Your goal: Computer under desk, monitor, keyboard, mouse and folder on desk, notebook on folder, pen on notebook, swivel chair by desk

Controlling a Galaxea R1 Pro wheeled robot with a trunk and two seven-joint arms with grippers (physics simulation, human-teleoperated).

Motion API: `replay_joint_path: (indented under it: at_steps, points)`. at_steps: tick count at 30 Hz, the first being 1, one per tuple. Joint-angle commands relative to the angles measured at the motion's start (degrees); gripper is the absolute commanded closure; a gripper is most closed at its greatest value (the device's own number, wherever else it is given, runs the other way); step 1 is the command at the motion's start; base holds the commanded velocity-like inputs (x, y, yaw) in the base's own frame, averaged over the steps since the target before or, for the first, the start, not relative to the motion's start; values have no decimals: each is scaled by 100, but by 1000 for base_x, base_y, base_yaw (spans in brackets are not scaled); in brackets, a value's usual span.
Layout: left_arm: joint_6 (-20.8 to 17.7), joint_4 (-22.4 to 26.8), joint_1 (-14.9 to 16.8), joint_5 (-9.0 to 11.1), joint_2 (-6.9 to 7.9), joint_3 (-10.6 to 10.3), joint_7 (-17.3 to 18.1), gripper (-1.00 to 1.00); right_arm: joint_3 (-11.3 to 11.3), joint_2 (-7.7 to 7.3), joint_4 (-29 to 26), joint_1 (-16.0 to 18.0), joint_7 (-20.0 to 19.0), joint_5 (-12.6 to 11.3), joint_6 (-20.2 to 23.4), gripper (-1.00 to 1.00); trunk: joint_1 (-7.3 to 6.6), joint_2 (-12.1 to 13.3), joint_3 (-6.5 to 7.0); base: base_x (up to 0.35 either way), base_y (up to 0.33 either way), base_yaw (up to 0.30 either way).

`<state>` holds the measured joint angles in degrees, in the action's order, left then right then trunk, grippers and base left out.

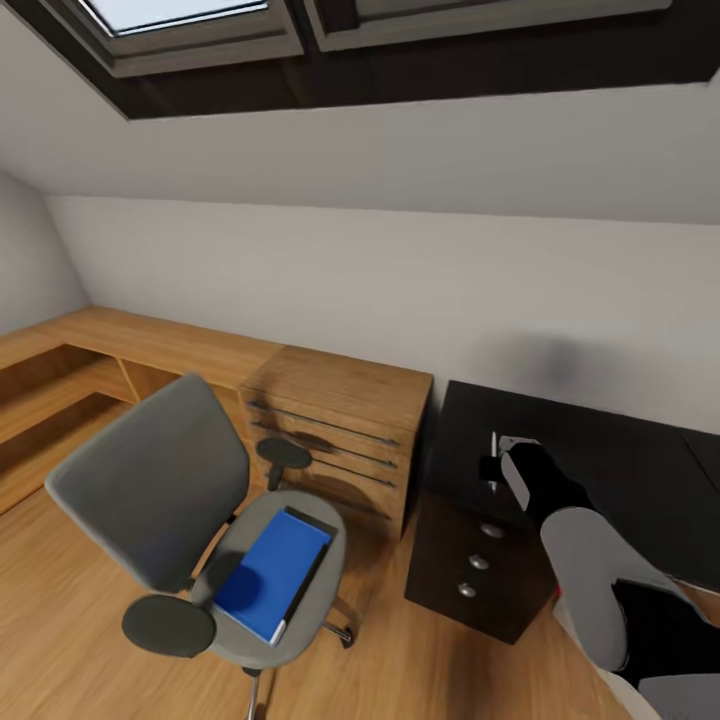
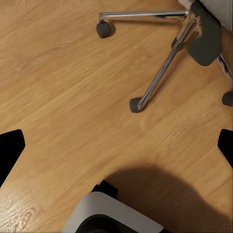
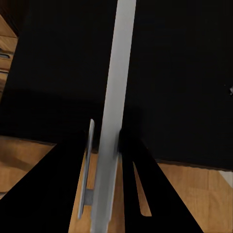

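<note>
We saw the swivel chair [image 1: 190, 520] standing on the wood floor [image 1: 60, 620], well apart from the desk [image 1: 600, 450], its grey back turned toward the left of the head view. The folder [image 1: 272, 572] lay flat on the grey seat — bright blue with a white edge along its near side, and a dark border showing along its right side. We could not tell whether that dark strip was a separate thing under it.

Between chair and desk stood a light-wood dresser [image 1: 340, 420] against the wall, just beside the desk's dark drawer unit [image 1: 470, 565] with its three round knobs.

The right gripper [image 1: 497, 462] hovered over the left end of the black desk top. In the right wrist view its two dark fingers [image 3: 53, 194] were clamped on a thin, pale grey pen with a clip on its side, running away from the camera over the desk top.

In the left wrist view, the left gripper [image 2: 116, 145] pointed down at the floor, its dark fingertips [image 2: 9, 150] far apart at the two edges of that picture with nothing between them — beyond it lay the chair's chrome legs [image 2: 160, 73] and black casters.
</note>
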<state>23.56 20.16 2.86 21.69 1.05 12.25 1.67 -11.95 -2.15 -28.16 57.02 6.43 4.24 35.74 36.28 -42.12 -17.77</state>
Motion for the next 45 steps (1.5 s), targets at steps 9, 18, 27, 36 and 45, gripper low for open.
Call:
replay_joint_path:
  at_steps: [9,18,27,36,45]
  points:
    - [10,-3,2,46,7,-4,18,-100,-28,-166,347,19,-45,10,-7,100,4,-5,-7,227,0,0]
    - [9,-3,3,46,9,1,13,-100,-27,-181,518,20,-58,9,-173,100,4,-5,-7,18,0,0]
    - [8,-10,3,78,17,15,-21,-100,-22,-195,638,20,-71,21,-564,100,4,-5,-7,1,0,0]
    - [8,-12,4,89,18,67,-35,-100,-11,-198,639,20,-72,33,-809,100,202,-366,-169,0,0,0]
    - [10,-12,3,90,18,75,-35,-100,-9,-198,645,20,-64,41,-1022,100,400,-727,-330,0,0,0]
